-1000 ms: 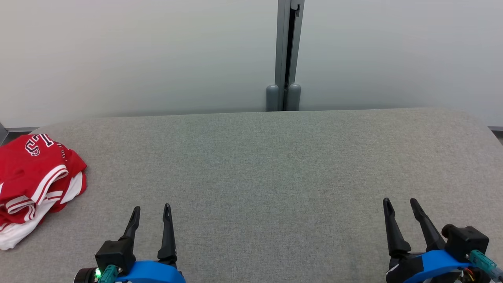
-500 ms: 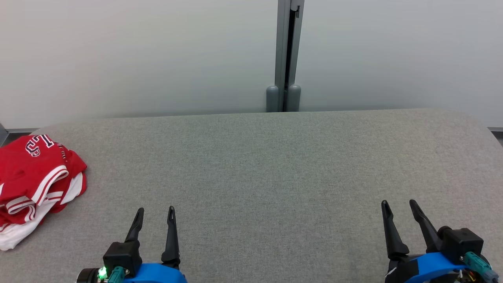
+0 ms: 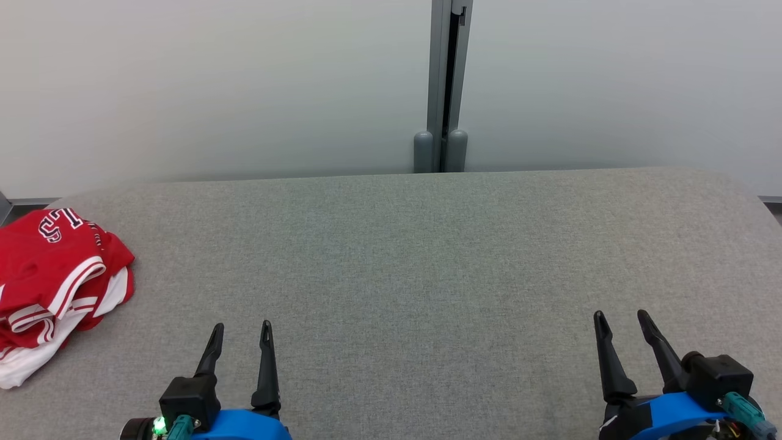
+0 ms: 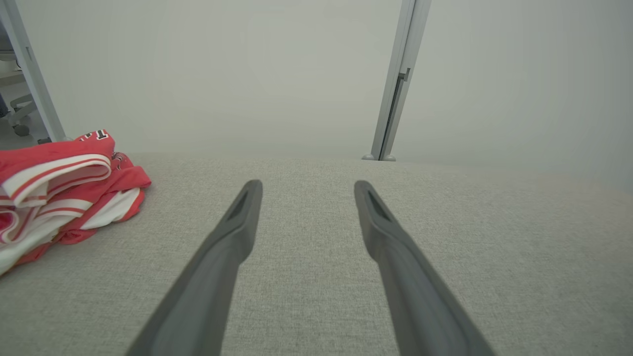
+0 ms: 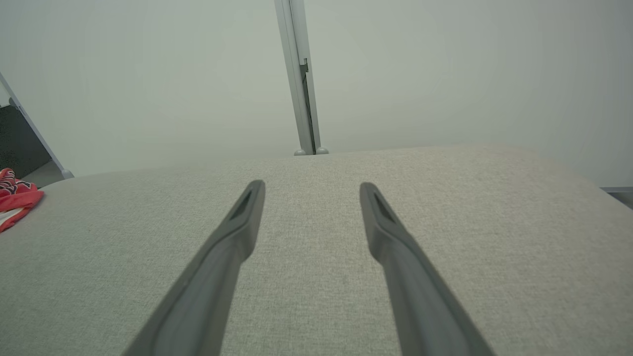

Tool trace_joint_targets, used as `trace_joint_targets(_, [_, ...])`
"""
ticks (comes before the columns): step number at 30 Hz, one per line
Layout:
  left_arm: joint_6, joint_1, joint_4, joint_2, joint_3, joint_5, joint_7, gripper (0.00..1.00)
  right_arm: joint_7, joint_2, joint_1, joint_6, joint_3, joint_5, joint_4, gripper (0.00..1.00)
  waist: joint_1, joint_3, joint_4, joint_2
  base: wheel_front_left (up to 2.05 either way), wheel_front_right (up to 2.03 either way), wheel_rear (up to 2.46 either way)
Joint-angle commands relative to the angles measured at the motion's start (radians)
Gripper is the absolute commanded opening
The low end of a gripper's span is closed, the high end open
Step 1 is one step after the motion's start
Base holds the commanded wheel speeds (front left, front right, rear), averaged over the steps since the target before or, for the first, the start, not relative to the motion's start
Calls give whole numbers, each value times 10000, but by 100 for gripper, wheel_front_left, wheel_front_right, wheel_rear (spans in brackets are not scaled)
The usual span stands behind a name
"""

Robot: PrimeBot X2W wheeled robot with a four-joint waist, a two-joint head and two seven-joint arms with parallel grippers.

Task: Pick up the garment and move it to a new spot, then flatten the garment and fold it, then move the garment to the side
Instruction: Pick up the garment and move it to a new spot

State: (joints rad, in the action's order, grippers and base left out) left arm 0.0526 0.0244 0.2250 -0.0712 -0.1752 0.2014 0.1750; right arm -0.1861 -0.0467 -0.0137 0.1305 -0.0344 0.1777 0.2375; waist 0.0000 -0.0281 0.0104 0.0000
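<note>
The garment is a red and white jersey with dark-edged white lettering, lying in a rumpled pile at the far left of the grey fabric table. It also shows at the left of the left wrist view, garment, and as a small red patch at the left edge of the right wrist view, garment. My left gripper stands open near the table's front edge, right of the garment and apart from it. Near the front right, my right gripper is open too. Nothing lies between either pair of fingers.
A pale wall stands behind the table, with a grey vertical post at its middle. The table's far corners are rounded. Chair casters show beyond the table's left end in the left wrist view.
Both grippers have stayed essentially in place. The garment has not moved.
</note>
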Motion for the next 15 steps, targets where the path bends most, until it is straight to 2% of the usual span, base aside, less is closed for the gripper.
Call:
trace_joint_targets(1, [38, 99, -56, -75, -27, -8, 59, 100, -70, -66, 53, 4, -2, 57, -17, 100, 0, -2, 14, 0, 0, 0, 0])
trace_joint_targets(8, [75, -50, -101, -156, -131, -93, 92, 100, -99, -62, 130, 4, -87, -61, -98, 100, 0, 0, 420, 0, 0, 0, 0])
trace_joint_targets(15, [171, -35, -199, -302, -162, -187, 46, 100, -89, -62, 205, 4, -49, -54, -173, 100, 0, -5, 1518, 0, 0, 0, 0])
